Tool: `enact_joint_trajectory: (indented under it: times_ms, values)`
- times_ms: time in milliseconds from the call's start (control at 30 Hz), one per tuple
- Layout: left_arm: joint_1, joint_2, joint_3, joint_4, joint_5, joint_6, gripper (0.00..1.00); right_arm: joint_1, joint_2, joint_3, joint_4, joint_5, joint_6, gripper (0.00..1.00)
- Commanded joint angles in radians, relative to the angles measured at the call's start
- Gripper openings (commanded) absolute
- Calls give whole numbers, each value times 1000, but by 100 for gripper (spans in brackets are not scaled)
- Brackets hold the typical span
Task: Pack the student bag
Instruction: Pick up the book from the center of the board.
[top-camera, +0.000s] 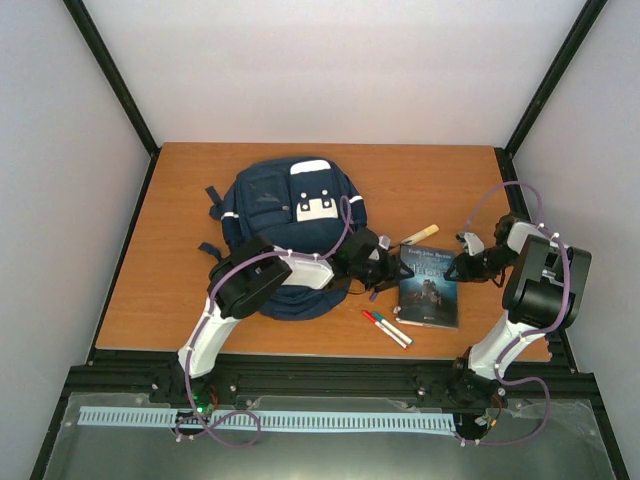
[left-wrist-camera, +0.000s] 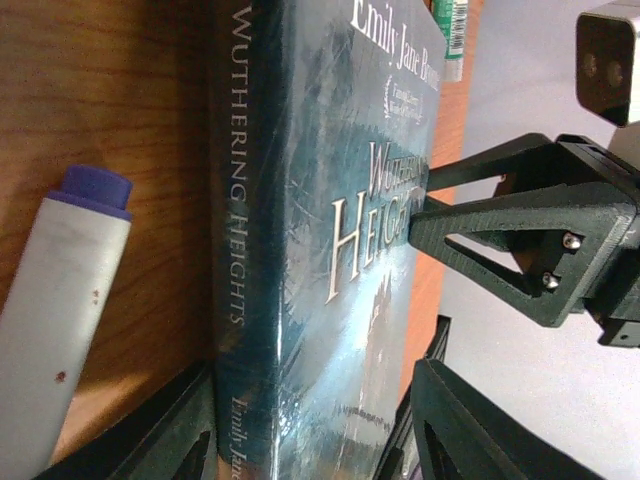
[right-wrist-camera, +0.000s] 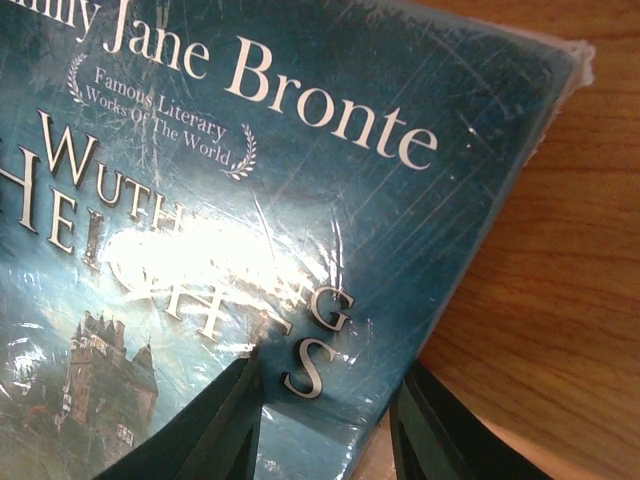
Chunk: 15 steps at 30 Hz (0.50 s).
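Lying flat, the navy backpack (top-camera: 272, 200) is showing its white patch; left gripper (top-camera: 384, 263) is straddling the book (top-camera: 428, 290), jaws apart; right gripper (top-camera: 461, 268) is touching its edge, grip unclear.

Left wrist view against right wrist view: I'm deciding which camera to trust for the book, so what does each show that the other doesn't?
Only the left wrist view shows the spine of the book, with a purple-capped marker lying beside it. Only the right wrist view shows the author's surname in full. Both show the front cover with its title, the wooden table, and the right end effector at the book's edge.
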<state>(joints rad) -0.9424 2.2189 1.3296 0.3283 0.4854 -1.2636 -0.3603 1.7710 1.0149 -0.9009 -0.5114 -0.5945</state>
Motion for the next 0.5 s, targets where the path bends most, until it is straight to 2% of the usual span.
enact_joint_trajectory:
  times_ms: [0,67,133,200,467]
  values:
    - [-52,-91,32,478,81,-54,52,24,52,-44,-42,-9,-20,36]
    - [-56,-113,41,399,70,-3,54,23,51,-45,-43,-7,-20,38]
    - [-56,-118,51,366,64,10,65,23,51,-43,-43,-9,-20,40]
    - [-55,-107,57,367,64,-3,68,23,51,-42,-45,-12,-22,43]
    - [-56,-19,66,437,75,-93,54,21,33,-36,-82,-61,-65,49]
